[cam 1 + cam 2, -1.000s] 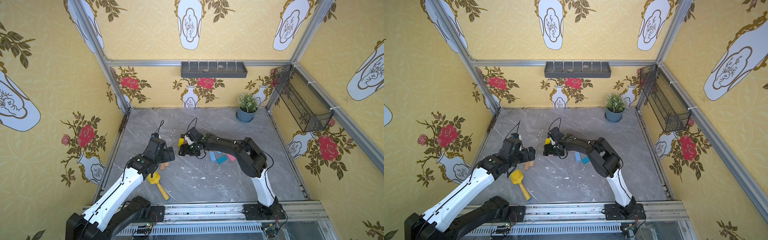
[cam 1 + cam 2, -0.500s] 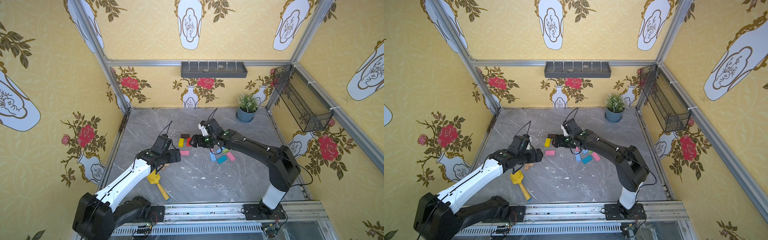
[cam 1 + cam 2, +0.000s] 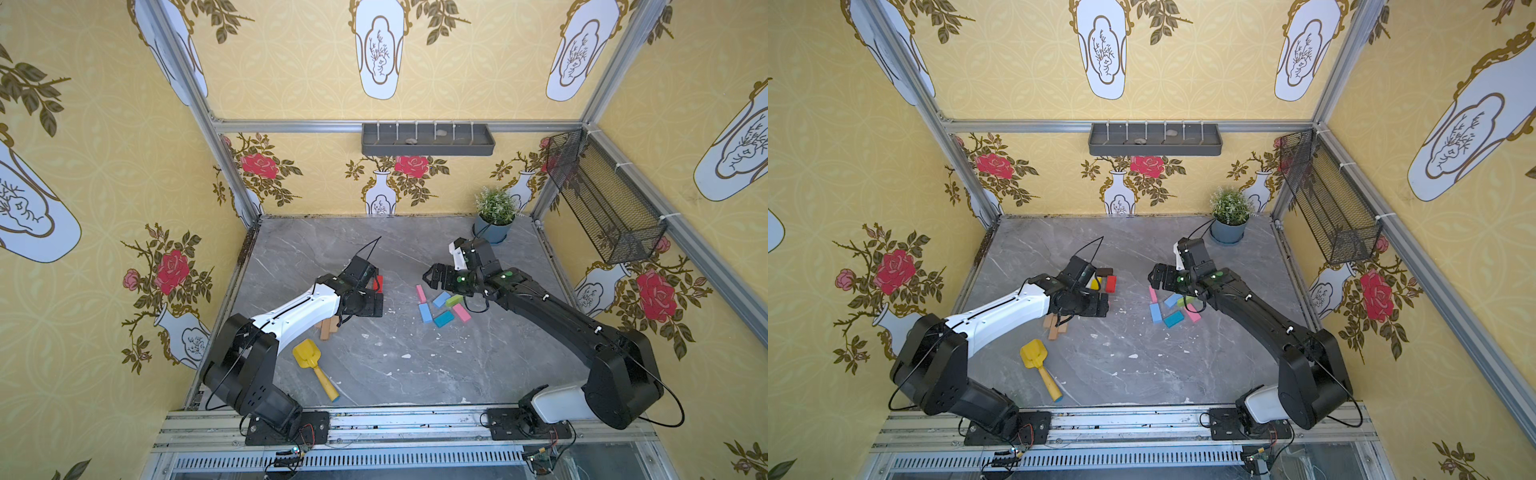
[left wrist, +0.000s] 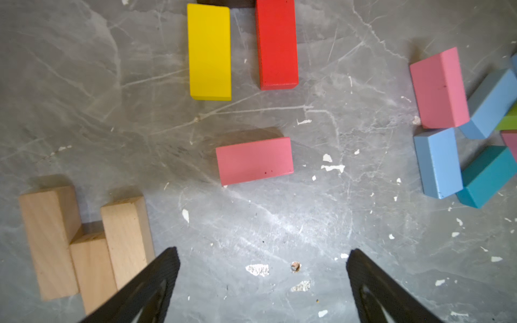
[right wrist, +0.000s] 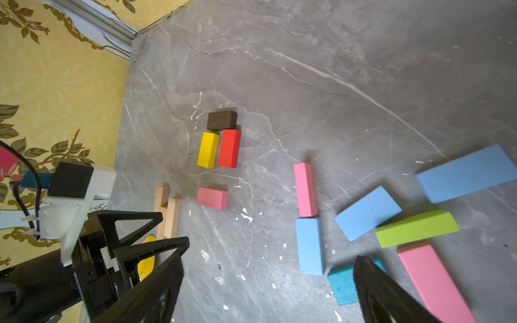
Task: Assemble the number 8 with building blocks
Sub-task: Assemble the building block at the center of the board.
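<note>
A dark brown block [image 5: 221,120], a yellow block [image 4: 209,51] and a red block [image 4: 277,44] lie together left of centre. One pink block [image 4: 254,160] lies alone just in front of them. Three tan wood blocks [image 3: 328,328] sit by the left arm. To the right is a loose pile: pink [image 3: 421,293], light blue [image 3: 425,312], teal [image 3: 444,318] and green [image 3: 454,300] blocks. My left gripper [image 4: 263,265] hangs open over bare floor beside the lone pink block. Above the pile's far edge, my right gripper [image 3: 430,279] is open and empty.
A yellow toy shovel [image 3: 311,361] lies near the front left. A potted plant [image 3: 494,216] stands in the back right corner behind the right arm. A wire basket [image 3: 602,199] hangs on the right wall and a grey shelf [image 3: 428,141] on the back wall.
My right gripper left a pink block below the yellow and red ones, opened wide and drew back right to the pile. My left gripper moved right, toward that pink block.
</note>
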Robot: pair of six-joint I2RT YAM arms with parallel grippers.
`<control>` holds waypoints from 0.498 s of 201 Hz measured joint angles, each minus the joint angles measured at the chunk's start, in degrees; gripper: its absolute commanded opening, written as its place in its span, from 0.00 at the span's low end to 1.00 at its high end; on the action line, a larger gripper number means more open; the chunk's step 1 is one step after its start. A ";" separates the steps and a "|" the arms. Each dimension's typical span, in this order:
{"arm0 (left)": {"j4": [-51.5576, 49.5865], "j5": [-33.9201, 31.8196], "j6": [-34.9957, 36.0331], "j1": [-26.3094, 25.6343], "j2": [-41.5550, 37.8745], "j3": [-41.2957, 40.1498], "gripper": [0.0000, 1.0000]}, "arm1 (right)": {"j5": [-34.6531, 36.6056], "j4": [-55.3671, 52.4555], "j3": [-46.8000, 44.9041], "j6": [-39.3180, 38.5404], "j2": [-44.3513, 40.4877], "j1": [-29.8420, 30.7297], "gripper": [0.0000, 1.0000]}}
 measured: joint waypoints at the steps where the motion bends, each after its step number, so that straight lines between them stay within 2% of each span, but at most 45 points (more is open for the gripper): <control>1: 0.00 0.00 0.00 0.00 0.22 0.11 0.96 | -0.02 0.00 -0.09 0.00 -0.04 -0.02 0.98; 100: 2.19 -1.38 -1.57 -0.22 9.03 3.82 0.89 | -1.29 0.48 -2.62 -0.02 -0.02 -1.01 0.99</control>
